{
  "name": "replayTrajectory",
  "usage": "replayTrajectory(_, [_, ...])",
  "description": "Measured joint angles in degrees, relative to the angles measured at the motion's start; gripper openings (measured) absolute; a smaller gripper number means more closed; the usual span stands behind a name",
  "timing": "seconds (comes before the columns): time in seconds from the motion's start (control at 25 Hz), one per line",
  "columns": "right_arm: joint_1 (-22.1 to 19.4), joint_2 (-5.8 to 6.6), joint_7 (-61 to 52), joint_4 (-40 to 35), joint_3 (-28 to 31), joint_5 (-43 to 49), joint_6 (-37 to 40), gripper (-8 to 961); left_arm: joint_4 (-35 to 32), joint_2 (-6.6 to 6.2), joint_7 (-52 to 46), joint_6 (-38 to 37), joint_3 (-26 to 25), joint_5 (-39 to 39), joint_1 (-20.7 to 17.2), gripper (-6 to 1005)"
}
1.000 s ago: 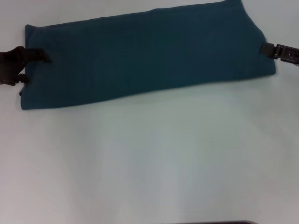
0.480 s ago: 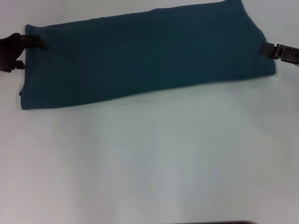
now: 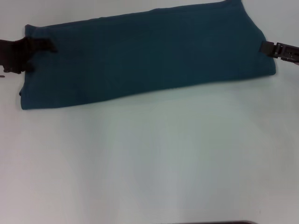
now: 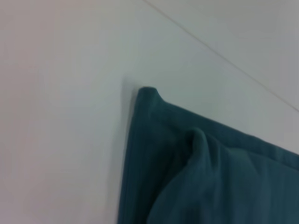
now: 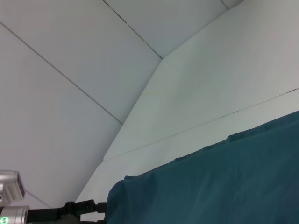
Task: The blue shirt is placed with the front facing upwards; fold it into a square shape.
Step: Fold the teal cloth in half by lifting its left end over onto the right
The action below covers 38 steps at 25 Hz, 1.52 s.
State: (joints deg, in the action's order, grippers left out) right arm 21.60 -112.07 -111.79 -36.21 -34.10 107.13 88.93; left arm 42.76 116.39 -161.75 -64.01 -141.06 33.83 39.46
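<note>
The blue shirt lies as a long folded band across the far part of the white table, its plain teal side up. My left gripper is at the band's left end, its dark tip reaching over the upper left corner of the cloth. My right gripper hovers above the right end, over the edge of the fabric. In the left wrist view the shirt shows a corner with a raised fold of cloth on top. The right wrist view looks along the shirt to the left gripper at its far end.
White table surface stretches from the shirt to the near edge. A thin dark strip shows at the bottom edge of the head view. Pale wall panels stand behind the table.
My left gripper rose along the shirt's left edge, then pushed right over the upper left corner of the cloth. The right gripper and the shirt have stayed put.
</note>
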Motion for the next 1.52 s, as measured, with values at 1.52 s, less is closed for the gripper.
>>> replayTrajectory(1.52, [0.09,0.24,-0.57,0.00,0.00,0.00,-0.61,897,0.66,-0.13,-0.21,-2.08,0.92,-1.45,-0.77,949])
